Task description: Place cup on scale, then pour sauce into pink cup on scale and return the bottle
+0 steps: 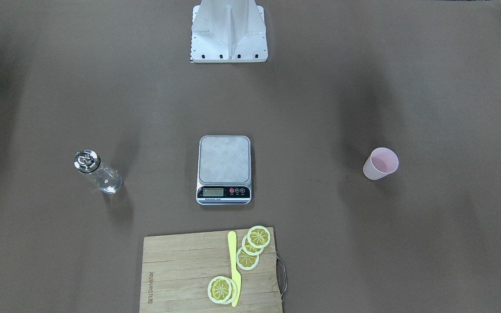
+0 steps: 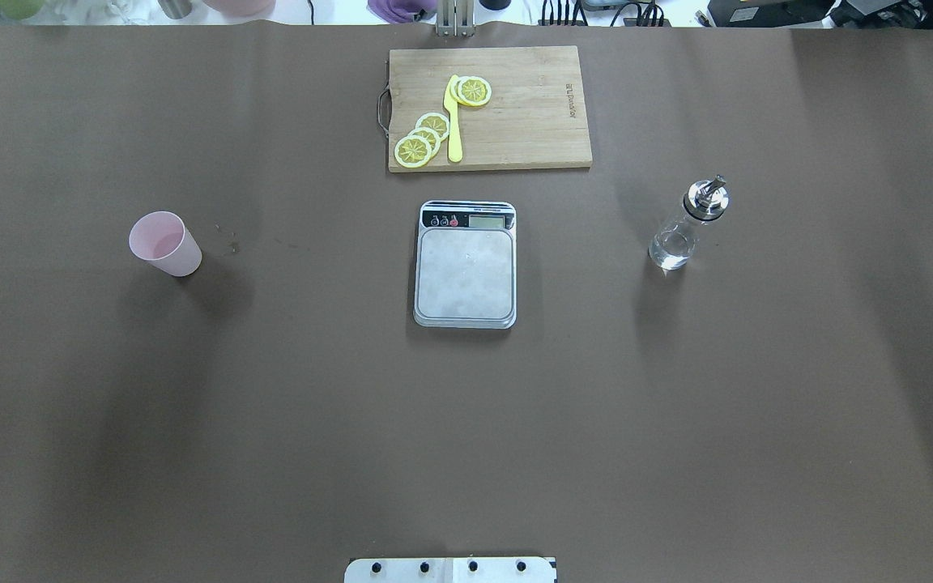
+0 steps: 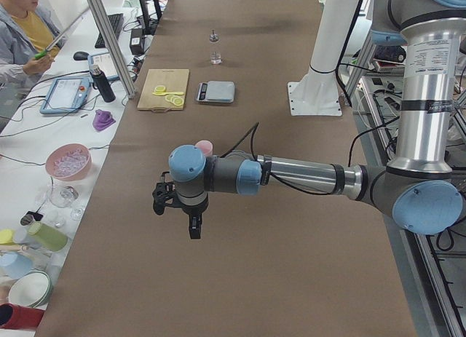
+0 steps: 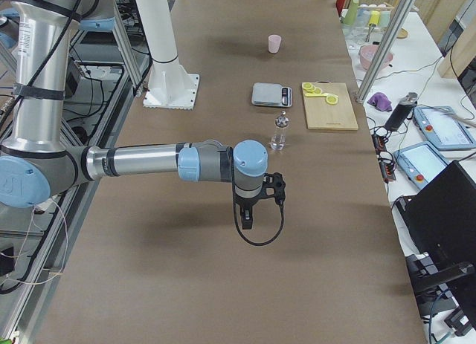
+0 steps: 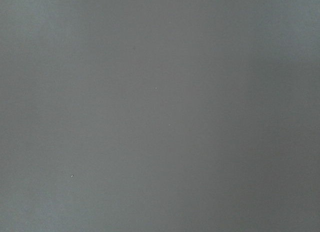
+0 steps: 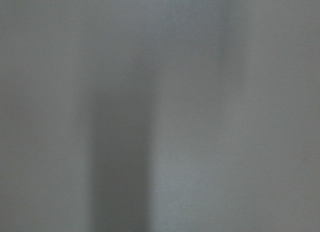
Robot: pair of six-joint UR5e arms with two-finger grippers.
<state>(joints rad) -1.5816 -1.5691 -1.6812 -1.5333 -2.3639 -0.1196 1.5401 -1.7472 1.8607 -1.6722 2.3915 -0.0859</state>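
Observation:
The pale pink cup [image 2: 165, 243] stands upright on the brown table, on my left side; it also shows in the front view [image 1: 380, 163]. The silver scale [image 2: 465, 271] sits in the middle with nothing on its platform. The clear glass bottle [image 2: 685, 227] with its silver spout cap stands upright on my right side. My left gripper [image 3: 178, 213] hangs above the table, nearer the camera than the cup, in the exterior left view only. My right gripper [image 4: 256, 210] hangs nearer the camera than the bottle, in the exterior right view only. I cannot tell whether either is open or shut. Both wrist views show only bare table.
A wooden cutting board [image 2: 531, 121] with lemon slices [image 2: 422, 139] and a yellow knife [image 2: 453, 121] lies just beyond the scale. The robot's white base plate [image 2: 450, 569] is at the table's near edge. Bowls, cups and tablets sit off the far side.

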